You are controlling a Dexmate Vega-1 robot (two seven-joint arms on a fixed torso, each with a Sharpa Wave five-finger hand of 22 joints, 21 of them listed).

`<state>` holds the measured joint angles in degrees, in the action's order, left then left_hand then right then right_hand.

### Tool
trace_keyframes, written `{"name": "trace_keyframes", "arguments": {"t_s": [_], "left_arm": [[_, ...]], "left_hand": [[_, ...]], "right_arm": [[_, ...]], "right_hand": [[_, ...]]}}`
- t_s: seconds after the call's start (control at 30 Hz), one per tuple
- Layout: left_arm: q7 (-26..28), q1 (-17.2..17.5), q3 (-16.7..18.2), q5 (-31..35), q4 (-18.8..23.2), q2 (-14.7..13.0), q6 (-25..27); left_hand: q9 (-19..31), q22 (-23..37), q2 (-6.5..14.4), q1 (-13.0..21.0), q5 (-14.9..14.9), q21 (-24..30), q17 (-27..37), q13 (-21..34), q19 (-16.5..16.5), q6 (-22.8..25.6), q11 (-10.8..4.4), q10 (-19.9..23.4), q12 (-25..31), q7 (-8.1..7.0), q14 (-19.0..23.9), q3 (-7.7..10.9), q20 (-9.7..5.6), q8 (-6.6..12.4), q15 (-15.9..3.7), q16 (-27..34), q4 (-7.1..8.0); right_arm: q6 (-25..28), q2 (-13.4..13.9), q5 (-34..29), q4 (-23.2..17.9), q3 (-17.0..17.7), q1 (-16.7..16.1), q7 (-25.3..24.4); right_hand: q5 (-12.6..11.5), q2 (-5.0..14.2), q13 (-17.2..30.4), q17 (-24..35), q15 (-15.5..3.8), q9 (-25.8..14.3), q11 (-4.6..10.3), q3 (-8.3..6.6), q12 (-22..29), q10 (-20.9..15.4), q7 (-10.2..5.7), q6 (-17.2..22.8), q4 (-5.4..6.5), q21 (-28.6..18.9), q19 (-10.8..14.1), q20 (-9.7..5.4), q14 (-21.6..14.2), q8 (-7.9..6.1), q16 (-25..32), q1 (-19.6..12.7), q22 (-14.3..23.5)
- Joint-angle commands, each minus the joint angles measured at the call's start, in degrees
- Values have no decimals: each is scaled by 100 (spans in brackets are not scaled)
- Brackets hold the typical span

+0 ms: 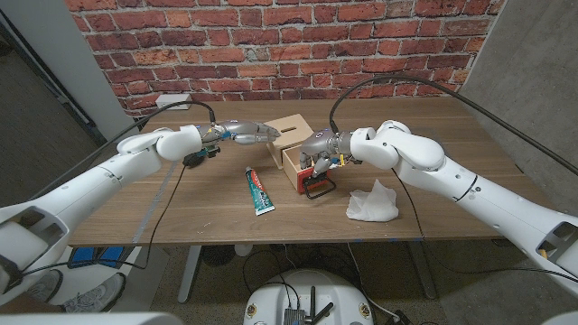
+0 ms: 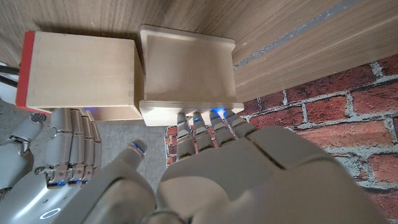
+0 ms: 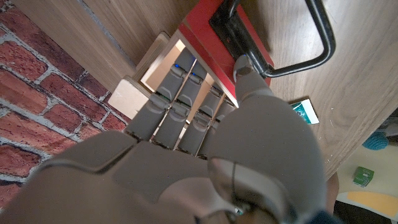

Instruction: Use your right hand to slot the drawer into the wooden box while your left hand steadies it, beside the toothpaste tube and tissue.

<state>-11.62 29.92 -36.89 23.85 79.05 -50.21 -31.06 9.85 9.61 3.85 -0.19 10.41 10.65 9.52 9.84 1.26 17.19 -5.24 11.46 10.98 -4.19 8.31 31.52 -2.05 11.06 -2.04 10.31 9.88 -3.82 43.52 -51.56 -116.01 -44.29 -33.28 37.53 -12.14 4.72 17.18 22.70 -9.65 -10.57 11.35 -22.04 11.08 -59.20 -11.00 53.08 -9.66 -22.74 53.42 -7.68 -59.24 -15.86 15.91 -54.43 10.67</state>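
Near the middle of the brown wooden table (image 1: 226,226), the right hand (image 1: 321,153) grips the red-fronted wooden drawer (image 1: 305,173), fully outside the pale wooden box (image 1: 287,129), while the left hand (image 1: 239,134) presses flat fingers against the box, so pushing remains.

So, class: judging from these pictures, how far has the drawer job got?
Done: the left hand steadies the wooden box, fingers on its edge. In hand: the right hand grips the red-fronted drawer, fully out of the box. Left: pushing it in until the red front closes against the box.
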Motion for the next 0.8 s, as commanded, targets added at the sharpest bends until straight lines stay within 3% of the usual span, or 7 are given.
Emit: {"name": "trace_keyframes", "arguments": {"t_s": [0.03,0.8], "left_arm": [[12,17,6,10,31,-2,27],[15,-3,-27,3,-6,50,55]], "left_hand": [[9,8,366,-4,59,41,14,3,46,69,-14,46,-1,11,39,14,-998,23,-544,15,-29],[7,0,396,66,72,27,1,3,70,97,-17,80,-15,18,77,56,-992,4,-550,-3,-106]], "right_arm": [[55,-49,-75,16,-48,54,127],[257,-226,-368,39,-193,147,303]], "right_hand": [[-18,123,13,36,-348,-41,17,-106,53,18,79,367,46,-34,34,-439,-42,-15,24,77,13],[-14,119,15,50,-337,-43,15,-99,54,21,88,347,63,-39,37,-438,-42,8,14,131,11]]}}
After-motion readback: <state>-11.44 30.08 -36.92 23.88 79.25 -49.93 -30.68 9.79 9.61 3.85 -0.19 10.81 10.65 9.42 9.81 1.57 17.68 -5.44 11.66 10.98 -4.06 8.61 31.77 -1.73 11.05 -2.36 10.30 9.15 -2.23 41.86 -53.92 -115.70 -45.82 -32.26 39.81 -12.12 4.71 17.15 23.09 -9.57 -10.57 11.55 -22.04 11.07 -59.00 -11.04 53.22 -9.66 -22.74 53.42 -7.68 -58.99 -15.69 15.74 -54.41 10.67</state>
